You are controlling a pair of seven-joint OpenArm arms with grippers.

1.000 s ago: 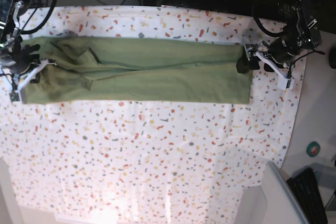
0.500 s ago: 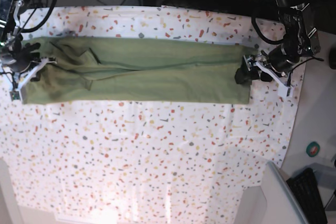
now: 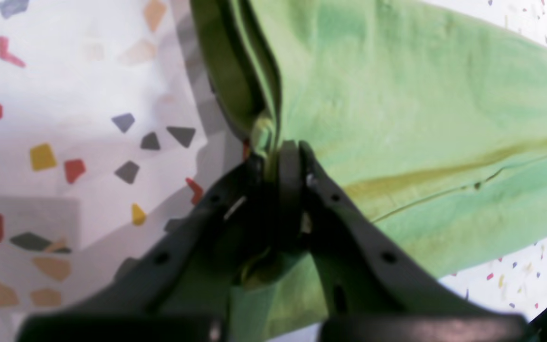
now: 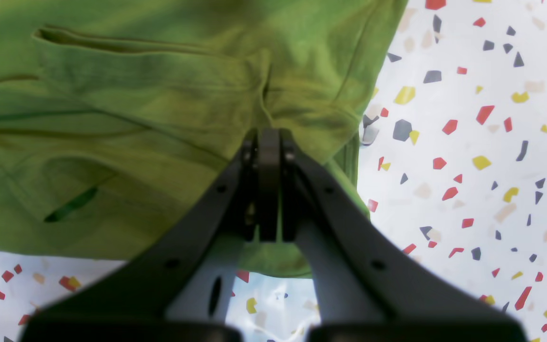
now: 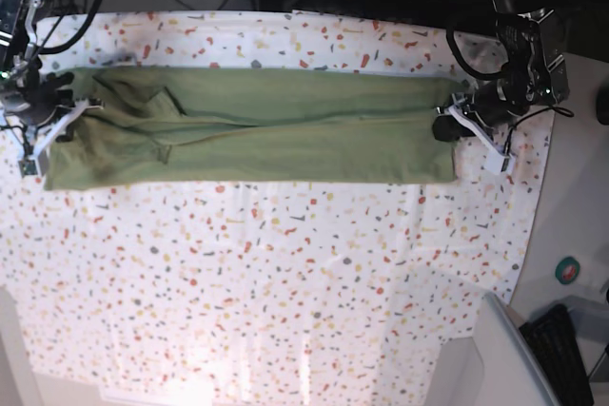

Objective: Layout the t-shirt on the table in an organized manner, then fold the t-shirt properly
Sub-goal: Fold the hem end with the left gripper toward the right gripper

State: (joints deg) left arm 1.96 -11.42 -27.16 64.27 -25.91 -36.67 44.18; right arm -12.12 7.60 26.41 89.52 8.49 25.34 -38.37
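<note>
My left gripper (image 3: pixel 273 159) has its jaws pressed together on a bunched edge of the t-shirt (image 3: pixel 397 118), fabric pinched between the dark fingers (image 3: pixel 297 180). In the base view that gripper (image 5: pixel 445 126) sits at the shirt's right end, its arm reaching in from the upper right of the frame. My right gripper (image 4: pixel 268 137) is shut with nothing in it, above the same green cloth; it sits at the shirt's left end (image 5: pixel 59 119), arm coming from the upper left. The t-shirt lies as a long horizontal band across the upper part of the speckled table (image 5: pixel 285 282).
</note>
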